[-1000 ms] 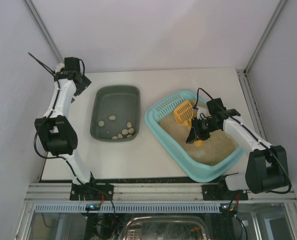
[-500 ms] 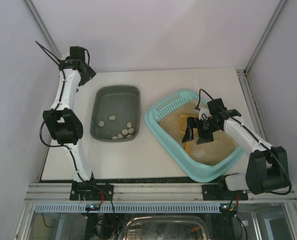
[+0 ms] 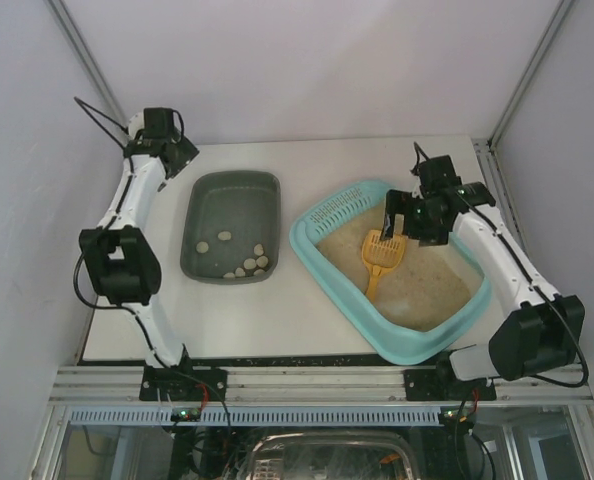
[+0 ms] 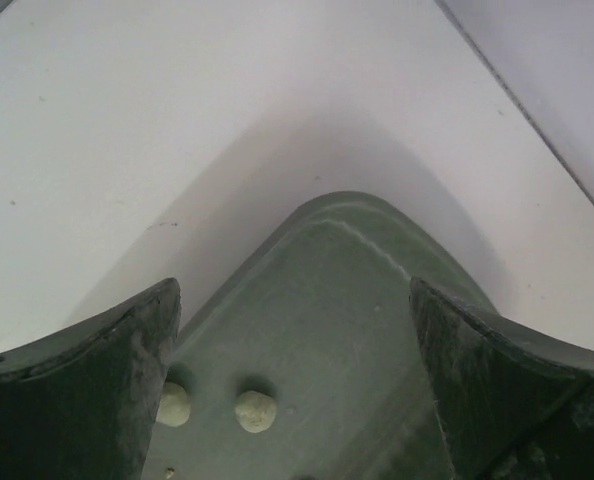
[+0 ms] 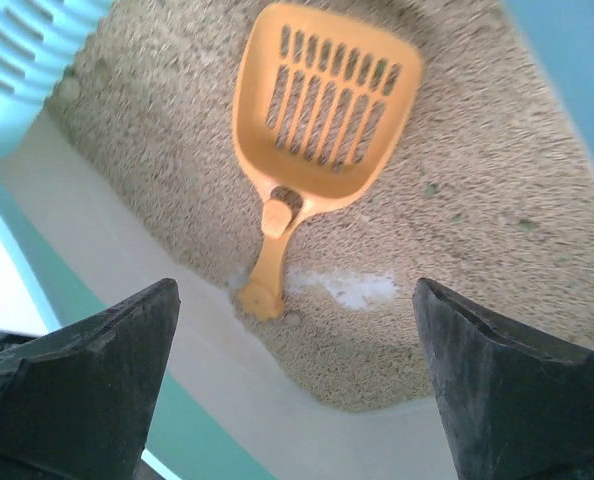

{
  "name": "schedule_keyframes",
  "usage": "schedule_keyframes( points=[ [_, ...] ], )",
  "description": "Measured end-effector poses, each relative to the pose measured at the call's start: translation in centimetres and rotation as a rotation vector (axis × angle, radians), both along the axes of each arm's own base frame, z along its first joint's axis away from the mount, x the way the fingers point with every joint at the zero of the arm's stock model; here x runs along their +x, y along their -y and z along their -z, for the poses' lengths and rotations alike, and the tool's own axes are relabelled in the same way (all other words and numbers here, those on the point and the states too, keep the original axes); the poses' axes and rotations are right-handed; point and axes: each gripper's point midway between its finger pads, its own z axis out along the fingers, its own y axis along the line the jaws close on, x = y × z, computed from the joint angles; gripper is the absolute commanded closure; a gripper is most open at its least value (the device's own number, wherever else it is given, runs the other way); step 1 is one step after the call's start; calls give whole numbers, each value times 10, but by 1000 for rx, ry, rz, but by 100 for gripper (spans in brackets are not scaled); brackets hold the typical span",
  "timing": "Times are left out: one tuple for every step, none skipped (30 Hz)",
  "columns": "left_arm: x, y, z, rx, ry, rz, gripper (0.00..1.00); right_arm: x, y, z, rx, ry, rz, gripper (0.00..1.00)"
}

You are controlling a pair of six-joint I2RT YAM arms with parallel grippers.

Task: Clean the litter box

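The light-teal litter box (image 3: 311, 262) sits right of centre, holding beige litter (image 3: 427, 285). An orange slotted scoop (image 3: 381, 252) lies flat on the litter, handle toward the near wall. My right gripper (image 3: 407, 218) hovers open above the box's far end, touching nothing. In the right wrist view the scoop (image 5: 322, 100) lies free below the open gripper (image 5: 294, 300), with the perforated strip (image 5: 27, 45) at top left. My left gripper (image 3: 169, 152) is open over the far-left corner of the dark tub (image 3: 232, 205); the left wrist view shows nothing between its open gripper (image 4: 294, 290) fingers.
The dark grey-green tub (image 4: 357, 300) holds several pale clumps (image 3: 247, 262) near its front end; two clumps (image 4: 256, 411) show in the left wrist view. White walls enclose the table on three sides. A bare patch (image 5: 352, 290) shows in the litter beside the scoop handle.
My right gripper opened and let go of the scoop, which now lies flat on the litter. The right arm then lifted toward the box's far end. The left arm shifted slightly right.
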Motion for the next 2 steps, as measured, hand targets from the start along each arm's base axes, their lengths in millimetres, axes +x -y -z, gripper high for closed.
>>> schedule_keyframes(
  points=[
    [-4,0,4,0,9,-2,0,3,2,-4,-13,9,14,0],
    [-8,0,8,0,18,-4,0,7,5,-9,-42,25,28,0]
  ],
)
